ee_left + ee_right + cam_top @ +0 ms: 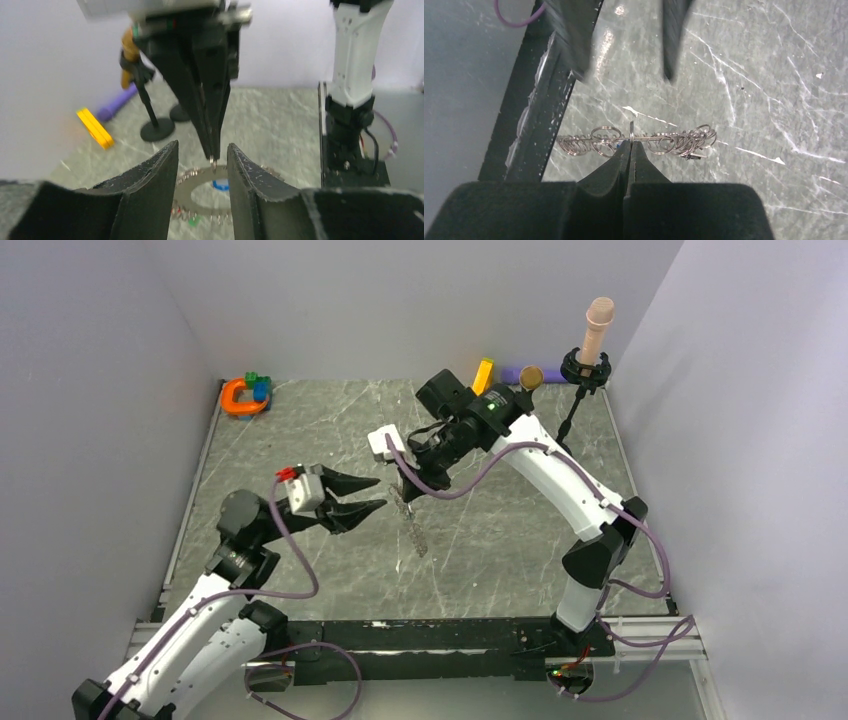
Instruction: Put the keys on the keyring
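grey marbled table fills the floor of a white-walled booth, and two white arms reach in over it from the near edge. along the back wall sit a black stand topped with a pinkish cylinder, an orange horseshoe toy in the far left corner, and a yellow bar, all well apart from the work.

near the middle of the table the right gripper points down with its jaws fully closed, pinching the rim of the keyring. the ring hangs below the tips. i cannot tell whether its lower edge touches the table.

the left gripper faces it from just beside, jaws about half open and holding nothing. in its own wrist view the two dark fingers frame the ring's open centre.

small wire loops crowd the ring's edge. tiny keys show as blue, green and red specks at the ring, seemingly hanging from it. how many are threaded is too small to tell. no loose key shows on the table in these views, so the task looks well along. what is next, by my reckoning, is closing the left gripper on the ring so the right can let go and grip again.
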Controlling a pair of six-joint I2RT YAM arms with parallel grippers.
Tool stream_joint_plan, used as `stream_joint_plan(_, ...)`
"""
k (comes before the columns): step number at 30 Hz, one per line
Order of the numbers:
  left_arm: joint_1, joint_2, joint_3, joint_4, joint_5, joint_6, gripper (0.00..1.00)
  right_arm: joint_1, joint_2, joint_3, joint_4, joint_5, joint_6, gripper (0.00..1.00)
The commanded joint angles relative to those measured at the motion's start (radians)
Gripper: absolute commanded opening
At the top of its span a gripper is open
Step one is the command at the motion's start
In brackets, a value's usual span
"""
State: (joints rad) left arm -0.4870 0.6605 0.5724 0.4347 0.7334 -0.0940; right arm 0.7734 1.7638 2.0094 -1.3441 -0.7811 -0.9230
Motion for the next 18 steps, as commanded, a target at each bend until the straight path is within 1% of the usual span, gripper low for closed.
stream_joint_plan(1, -0.017, 0.055, 0.025, -0.234, 0.06, 0.14, 0.45, 0.038, -0.008, 0.028, -0.015, 0.07, -0.062, 0.0)
stream_joint_plan(6, -0.068, 0.098, 0.047, -0.254, 0.022, 0.188, 0.45, 0.037, 0.004, 0.038, 0.001, 0.062, -0.032, 0.0)
stream_joint_plan(12, -0.096, 0.094, 0.028, -0.2, 0.002, 0.171, 0.44, 0.037, 0.007, 0.025, 0.008, 0.041, -0.009, 0.0)
stream_joint_plan(15, -0.105, 0.098, 0.023, -0.184, -0.008, 0.162, 0.42, 0.036, 0.006, 0.023, 0.01, 0.032, -0.003, 0.0)
stream_joint_plan(18, -0.12, 0.111, 0.031, -0.184, -0.015, 0.162, 0.36, 0.037, 0.007, 0.022, 0.008, 0.022, 0.001, 0.0)
